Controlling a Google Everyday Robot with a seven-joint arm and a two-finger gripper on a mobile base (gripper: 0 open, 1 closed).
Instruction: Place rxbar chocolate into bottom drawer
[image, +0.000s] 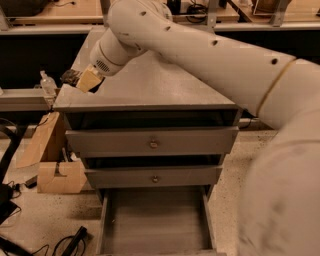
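The rxbar chocolate (70, 77) is a small dark bar sticking out of my gripper (84, 80) at the left edge of the grey cabinet top (150, 90). The gripper's tan fingers (90, 79) are shut on the bar and hold it just above the top's left front corner. The bottom drawer (155, 220) stands pulled open below, with a plain flat grey floor and low side walls, and nothing in it. My white arm (200, 45) reaches across the cabinet top from the right.
Two grey drawer fronts with round knobs (153, 144) (155, 178) sit above the open drawer. A cardboard box (60, 176) and a plastic bottle (47, 82) stand left of the cabinet. Cables (72, 241) lie on the floor. My white body (285, 200) fills the right side.
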